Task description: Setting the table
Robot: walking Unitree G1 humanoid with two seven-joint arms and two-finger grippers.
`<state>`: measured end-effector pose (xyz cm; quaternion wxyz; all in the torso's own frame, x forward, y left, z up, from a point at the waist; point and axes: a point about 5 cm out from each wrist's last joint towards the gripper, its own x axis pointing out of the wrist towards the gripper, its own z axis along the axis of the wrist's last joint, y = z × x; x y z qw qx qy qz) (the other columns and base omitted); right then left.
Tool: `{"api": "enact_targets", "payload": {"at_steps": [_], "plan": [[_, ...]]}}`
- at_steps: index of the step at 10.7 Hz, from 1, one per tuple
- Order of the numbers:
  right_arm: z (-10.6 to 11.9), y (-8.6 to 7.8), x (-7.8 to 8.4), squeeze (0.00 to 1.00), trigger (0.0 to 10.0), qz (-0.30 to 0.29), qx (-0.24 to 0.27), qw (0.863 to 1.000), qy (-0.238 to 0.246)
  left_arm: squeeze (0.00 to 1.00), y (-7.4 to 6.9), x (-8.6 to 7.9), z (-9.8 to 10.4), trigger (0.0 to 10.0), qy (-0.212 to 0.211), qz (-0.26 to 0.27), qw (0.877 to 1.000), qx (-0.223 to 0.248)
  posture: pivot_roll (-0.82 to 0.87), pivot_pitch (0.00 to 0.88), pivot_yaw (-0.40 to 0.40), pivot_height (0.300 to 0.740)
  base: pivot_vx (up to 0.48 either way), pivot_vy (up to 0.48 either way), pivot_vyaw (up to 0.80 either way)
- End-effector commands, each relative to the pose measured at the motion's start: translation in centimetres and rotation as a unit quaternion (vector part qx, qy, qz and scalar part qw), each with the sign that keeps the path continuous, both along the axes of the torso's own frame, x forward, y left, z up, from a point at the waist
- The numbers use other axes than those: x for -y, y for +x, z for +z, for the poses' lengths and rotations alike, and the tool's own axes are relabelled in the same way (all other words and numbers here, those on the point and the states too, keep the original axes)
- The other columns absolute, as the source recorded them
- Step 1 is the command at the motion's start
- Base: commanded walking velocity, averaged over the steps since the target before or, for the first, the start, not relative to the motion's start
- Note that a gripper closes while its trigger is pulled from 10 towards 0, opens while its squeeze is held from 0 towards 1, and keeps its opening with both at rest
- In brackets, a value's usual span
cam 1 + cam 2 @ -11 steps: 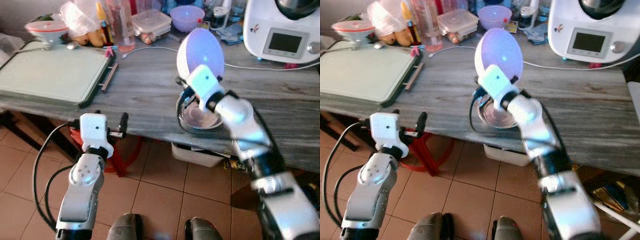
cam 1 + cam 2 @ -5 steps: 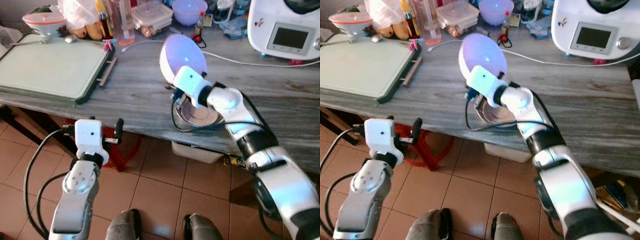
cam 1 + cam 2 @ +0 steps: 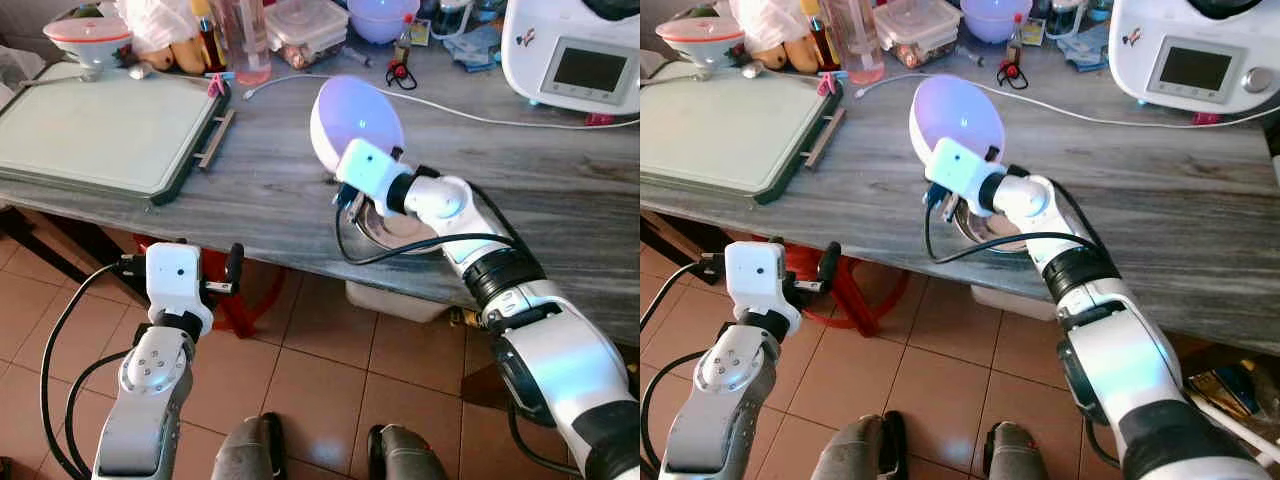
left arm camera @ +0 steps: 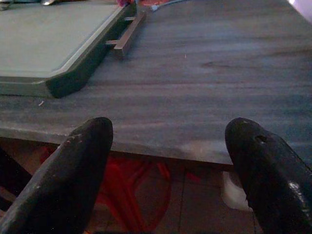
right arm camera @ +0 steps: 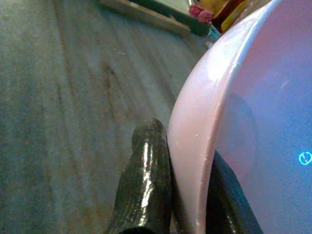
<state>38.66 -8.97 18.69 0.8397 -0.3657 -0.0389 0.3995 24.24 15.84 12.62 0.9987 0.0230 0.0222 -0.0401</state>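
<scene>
Right gripper (image 3: pixel 975 205) clamped on the rim of a pale lilac bowl (image 3: pixel 357 122), one finger (image 5: pixel 146 180) on the outer wall, the other inside. Bowl held tilted on edge, mouth facing up and toward the camera, lifted above the grey table (image 3: pixel 280 170), behind and to the left of a metal dish (image 3: pixel 400 225) near the table's front edge. Judged light and rigid, probably plastic or melamine; smooth, glossy wall likely slippery under a thin rim pinch. Wide body hanging off one point of hold: prone to swing or rotate in the grip if moved quickly. Rim the only practical hold; a deeper bite toward the wall advisable.

Left gripper (image 4: pixel 168 161) spread wide, holding nothing, low in front of the table edge. Green tray (image 3: pixel 100 130) lying flat to the left, well apart from the bowl.
</scene>
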Motion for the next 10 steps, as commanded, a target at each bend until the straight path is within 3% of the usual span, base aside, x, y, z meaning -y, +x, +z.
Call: {"api": "enact_targets", "payload": {"at_steps": [1, 2, 3, 7, 10], "plan": [[0.78, 0.09, -0.7, 0.71, 10.0, 0.015, 0.016, 1.0, -0.005, 0.0, -0.31, -0.29, 0.17, 10.0, 0.006, 0.001, 1.0, -0.002, 0.05, 0.216, 0.067, 0.74, 0.0, 0.0, 0.0], [0.61, 0.12, -0.66, 0.93, 10.0, 0.016, 0.017, 1.0, -0.008, 0.0, -0.32, -0.28, 0.18, 10.0, 0.007, 0.001, 1.0, -0.004, 0.05, 0.215, 0.068, 0.74, 0.0, 0.0, 0.0], [0.6, 0.12, -0.6, 1.0, 10.0, 0.016, 0.021, 1.0, -0.01, 0.0, -0.27, -0.3, 0.19, 10.0, 0.007, 0.002, 1.0, -0.004, 0.04, 0.212, 0.067, 0.74, 0.0, 0.0, 0.0], [0.76, 0.11, -0.15, 1.0, 10.0, 0.021, 0.038, 0.999, -0.023, 0.0, -0.04, -0.12, 0.09, 10.0, 0.005, 0.001, 1.0, -0.006, 0.03, 0.199, 0.063, 0.74, 0.0, 0.0, 0.0], [1.17, -0.15, -0.18, 1.0, 10.0, 0.056, 0.031, 0.997, -0.049, 0.0, 0.4, 0.04, -0.13, 10.0, 0.003, 0.002, 1.0, -0.008, 0.02, 0.181, 0.053, 0.74, 0.0, 0.0, 0.0]]}}
